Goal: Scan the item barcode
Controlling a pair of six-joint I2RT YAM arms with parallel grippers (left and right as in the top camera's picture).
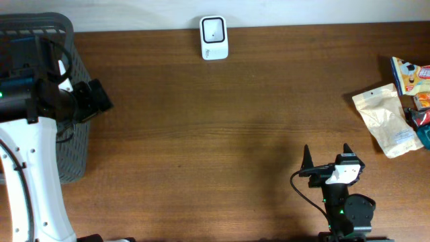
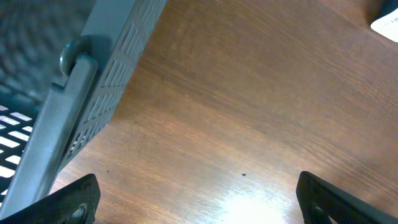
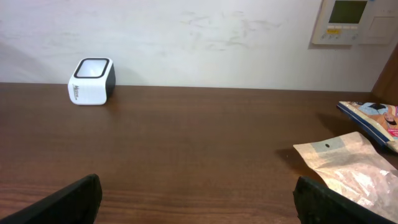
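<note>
Wood table (image 1: 201,134), white scanner (image 1: 213,38) at back, pale pouch (image 1: 388,121) far right.
We see left gripper (image 2: 199,199) by grey basket (image 1: 74,154), right gripper (image 1: 327,156) up front; both spread wide, nothing held.

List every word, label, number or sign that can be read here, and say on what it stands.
No text is legible.
White scanner: small dark mark on its front, too small to read.
Wall panel: screen and small labels, blurred.
Colourful packet: print too blurred to read.
Pale pouch: any print too faint to read.
</note>
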